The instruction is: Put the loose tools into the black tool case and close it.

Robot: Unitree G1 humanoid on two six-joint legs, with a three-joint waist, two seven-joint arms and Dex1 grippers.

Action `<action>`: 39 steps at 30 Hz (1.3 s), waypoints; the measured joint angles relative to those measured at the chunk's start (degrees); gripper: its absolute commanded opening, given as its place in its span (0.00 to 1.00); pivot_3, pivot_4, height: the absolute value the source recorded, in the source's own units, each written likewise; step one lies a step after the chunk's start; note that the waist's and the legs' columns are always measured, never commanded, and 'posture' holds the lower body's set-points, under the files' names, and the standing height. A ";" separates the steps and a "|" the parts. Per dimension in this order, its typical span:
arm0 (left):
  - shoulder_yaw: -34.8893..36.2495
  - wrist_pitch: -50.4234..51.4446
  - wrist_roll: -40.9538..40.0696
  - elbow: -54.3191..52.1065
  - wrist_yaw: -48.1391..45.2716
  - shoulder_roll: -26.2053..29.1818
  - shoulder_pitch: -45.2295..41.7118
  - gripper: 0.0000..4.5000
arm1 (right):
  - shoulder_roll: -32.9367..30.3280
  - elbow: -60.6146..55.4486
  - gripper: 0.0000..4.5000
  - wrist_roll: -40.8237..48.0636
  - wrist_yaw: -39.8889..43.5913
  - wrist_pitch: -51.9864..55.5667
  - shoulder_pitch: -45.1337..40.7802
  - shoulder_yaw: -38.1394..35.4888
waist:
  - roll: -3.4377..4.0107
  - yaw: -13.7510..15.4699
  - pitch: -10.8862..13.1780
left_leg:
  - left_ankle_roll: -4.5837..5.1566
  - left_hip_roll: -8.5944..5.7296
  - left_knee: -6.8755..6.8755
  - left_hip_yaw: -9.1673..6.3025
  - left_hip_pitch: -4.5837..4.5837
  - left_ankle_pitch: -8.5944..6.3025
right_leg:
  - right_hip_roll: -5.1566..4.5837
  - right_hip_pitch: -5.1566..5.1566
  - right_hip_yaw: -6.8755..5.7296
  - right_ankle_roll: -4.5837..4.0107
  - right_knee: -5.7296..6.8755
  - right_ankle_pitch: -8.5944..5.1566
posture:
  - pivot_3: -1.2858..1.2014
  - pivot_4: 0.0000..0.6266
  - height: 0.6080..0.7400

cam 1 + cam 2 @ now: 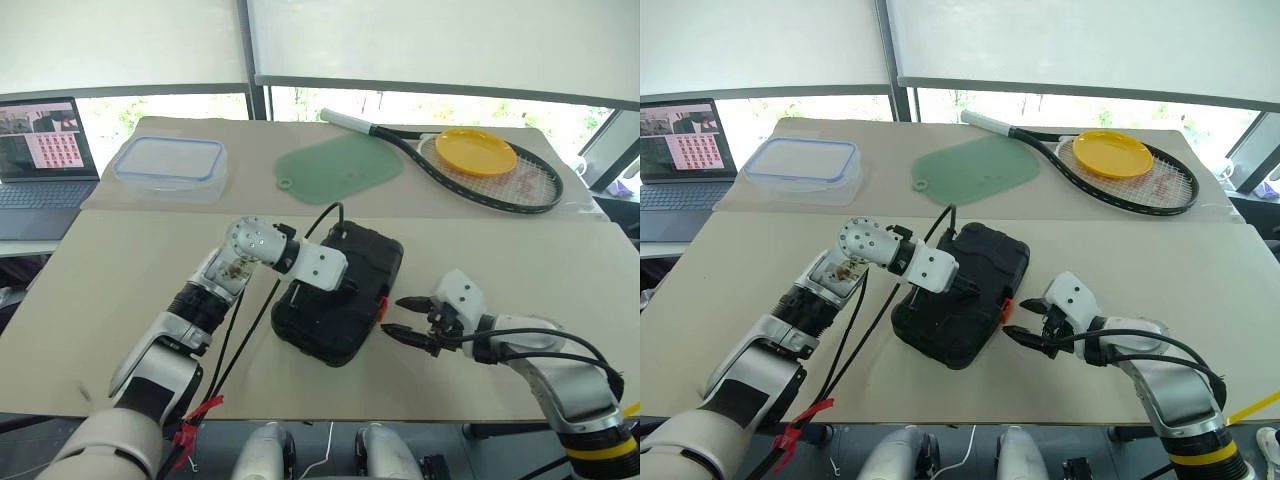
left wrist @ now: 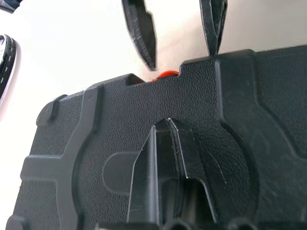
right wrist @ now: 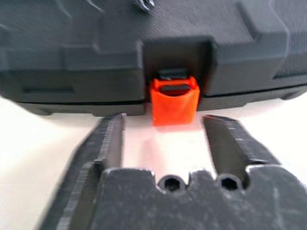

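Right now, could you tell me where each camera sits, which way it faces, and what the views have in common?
Left and right eye views: on the head, looking forward and down over both arms at the closed black tool case on the table.
Left wrist view: on the left wrist, looking along the shut left gripper resting on the case lid; the right gripper shows beyond.
Right wrist view: on the right wrist, facing the orange latch between the open right gripper fingers.
Shared: case and latch.

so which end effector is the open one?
The right end effector: its fingers are spread, facing the orange latch. The left end effector rests shut on the case lid.
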 measured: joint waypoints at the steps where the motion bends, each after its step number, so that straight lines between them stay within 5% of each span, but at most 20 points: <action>1: 0.00 -0.01 0.00 -0.06 -0.04 0.04 0.00 0.00 | 0.32 0.75 0.70 -0.25 -0.02 -0.50 -0.22 0.15 | 0.00 0.00 0.00 | 0.00 0.00 -0.01 0.00 -0.01 0.00 | 0.00 0.00 0.00 0.01 -0.02 0.01 | 0.52 0.24 0.99; 10: 0.02 -0.02 0.00 -1.25 -0.18 1.24 0.48 0.00 | 1.91 6.79 0.70 -1.08 0.59 -3.76 -3.94 0.91 | 0.00 -0.22 0.00 | 0.00 0.01 -0.06 0.00 0.01 0.00 | 0.02 0.01 0.00 0.32 -0.08 0.21 | 0.52 0.24 0.99; 17: 0.03 0.00 0.00 -1.44 -0.01 1.56 0.63 0.00 | 2.42 8.61 0.27 -1.50 2.63 -5.96 -4.84 2.28 | 0.00 -0.44 0.00 | 0.00 0.02 -0.08 0.00 0.02 0.00 | 0.03 0.02 -0.01 0.32 -0.08 0.24 | 0.52 0.24 0.99; 37: -0.61 -0.01 0.03 -0.75 0.25 1.20 0.05 0.00 | -0.25 4.21 0.27 -0.60 2.02 -6.89 -0.43 -0.44 | 0.02 0.02 0.01 | 0.00 -0.01 -0.09 0.00 -0.01 0.00 | 0.00 0.02 -0.01 0.36 -0.15 0.24 | 0.52 0.24 0.99; 39: -0.61 -0.02 0.03 -0.57 0.25 1.14 -0.01 0.00 | -0.23 4.21 0.49 -0.39 1.93 -6.23 -0.60 -0.44 | 0.02 0.02 0.01 | 0.00 -0.01 -0.09 0.00 -0.01 0.00 | 0.00 0.03 -0.01 0.36 -0.15 0.25 | 0.52 0.24 0.99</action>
